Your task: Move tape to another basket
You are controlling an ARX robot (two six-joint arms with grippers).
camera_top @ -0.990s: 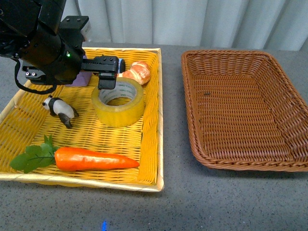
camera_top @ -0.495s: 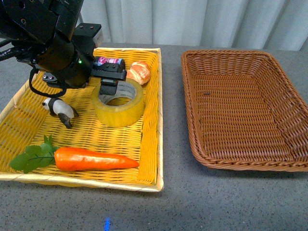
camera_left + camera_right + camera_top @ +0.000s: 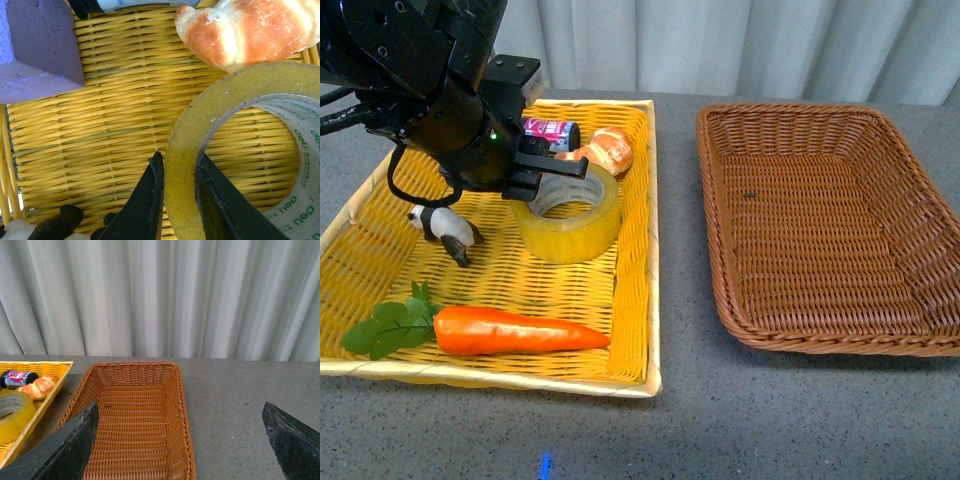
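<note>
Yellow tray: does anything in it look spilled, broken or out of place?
Nothing stands out. The tape lies flat and whole, the left gripper closed on its wall; the carrot, toy panda and bread lie intact in the yellow tray.

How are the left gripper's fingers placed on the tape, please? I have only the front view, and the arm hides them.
Observer: In the left wrist view, the left gripper straddles the wall of the tape, with one finger outside the roll and one inside its core.
Operator: Thank you. Do the fingers touch the wall?
Observer: Yes, both fingers sit flush against it, one on each face.
Operator: And where is the right gripper, please?
Observer: The right wrist view shows the right gripper wide open and holding nothing, with the brown basket in sight between its fingers.
</note>
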